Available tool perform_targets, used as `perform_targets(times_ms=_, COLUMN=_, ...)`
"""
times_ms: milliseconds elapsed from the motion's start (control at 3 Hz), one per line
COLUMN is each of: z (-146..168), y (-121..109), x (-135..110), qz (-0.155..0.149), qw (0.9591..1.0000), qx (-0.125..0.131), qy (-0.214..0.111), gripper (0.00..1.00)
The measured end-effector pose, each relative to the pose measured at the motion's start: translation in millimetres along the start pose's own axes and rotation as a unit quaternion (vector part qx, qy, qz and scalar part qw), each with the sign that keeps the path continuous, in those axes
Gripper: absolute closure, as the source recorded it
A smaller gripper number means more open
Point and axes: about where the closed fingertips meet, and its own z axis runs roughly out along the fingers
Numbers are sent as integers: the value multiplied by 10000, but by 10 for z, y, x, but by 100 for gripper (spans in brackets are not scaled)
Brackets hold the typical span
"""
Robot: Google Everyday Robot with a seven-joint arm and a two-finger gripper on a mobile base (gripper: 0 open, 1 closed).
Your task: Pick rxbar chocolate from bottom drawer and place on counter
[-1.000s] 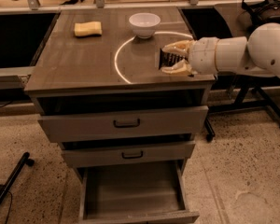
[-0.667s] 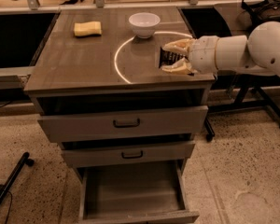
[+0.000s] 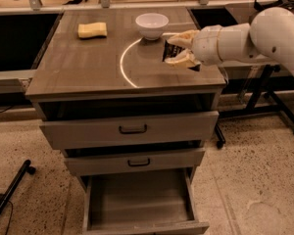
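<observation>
Camera view of a three-drawer cabinet seen from the front and slightly above. The end effector (image 3: pixel 169 49) lies right of centre in the upper half of the frame, over the right part of the surface (image 3: pixel 78 65). Its two pale fingers (image 3: pixel 183 35) pinch the rxbar chocolate (image 3: pixel 174 52) from above and below. The bar shows as a dark rectangle with pale print, held on edge at the right end of the bright light arc (image 3: pixel 125 65). Whether the bar's lower edge touches the surface cannot be told.

The white arm (image 3: pixel 245 35) enters from the upper right corner of the frame. A white bowl (image 3: pixel 152 25) stands just to the upper left of the end effector, at the top of the arc. A yellow sponge (image 3: pixel 92 30) lies well apart, toward the upper left of the surface.

Below, the top drawer (image 3: pixel 132 129) and the middle drawer (image 3: pixel 132 161), each with a black handle, stand slightly out. The bottom drawer (image 3: pixel 147 227) is pulled far out at the lower centre of the frame, above a speckled floor (image 3: pixel 255 180).
</observation>
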Motion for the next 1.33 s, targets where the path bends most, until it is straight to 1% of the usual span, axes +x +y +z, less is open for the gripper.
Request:
perform_targets(times_ms=333, z=261, y=-215, x=-51, qz=281, qw=9995, qx=-145, qy=2, gripper=100)
perform_targets(times_ms=667, z=607, y=-345, x=-193, qz=380, qw=9984, qx=-409, qy=-86, gripper=100)
perform_targets(times_ms=1000, z=902, y=-338, x=-433, qz=295, qw=9972, qx=-657, qy=-183, gripper=96)
perform_targets(times_ms=1333, z=1067, y=-267, x=-573, qz=169, qw=9969, qx=-766, qy=-103, gripper=75)
